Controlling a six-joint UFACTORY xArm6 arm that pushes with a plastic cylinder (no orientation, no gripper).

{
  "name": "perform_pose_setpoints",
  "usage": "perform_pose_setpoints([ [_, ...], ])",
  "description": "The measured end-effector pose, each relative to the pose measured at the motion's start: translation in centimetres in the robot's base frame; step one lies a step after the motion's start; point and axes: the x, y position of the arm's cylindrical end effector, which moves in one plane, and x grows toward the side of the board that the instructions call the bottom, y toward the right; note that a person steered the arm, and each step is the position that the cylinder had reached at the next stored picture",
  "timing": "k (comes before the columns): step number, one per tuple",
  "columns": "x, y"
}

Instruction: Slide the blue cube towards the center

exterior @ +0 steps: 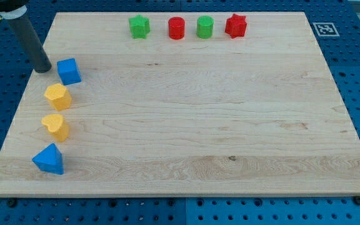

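Observation:
The blue cube [69, 71] sits near the left edge of the wooden board [186, 125], in the upper left part. My tip [42, 69] rests on the board just to the left of the blue cube, with a small gap between them. The dark rod rises from it toward the view's top left corner.
Below the cube stand a yellow block [58, 96], a yellow heart block [56, 126] and a blue triangular block [49, 159]. Along the top edge stand a green star [139, 27], a red cylinder [177, 28], a green cylinder [205, 27] and a red star [235, 25].

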Motion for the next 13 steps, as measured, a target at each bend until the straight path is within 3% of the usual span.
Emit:
perform_pose_setpoints([
  [4, 0.6, 8.8],
  [12, 6.4, 9.5],
  [13, 6.5, 11.8],
])
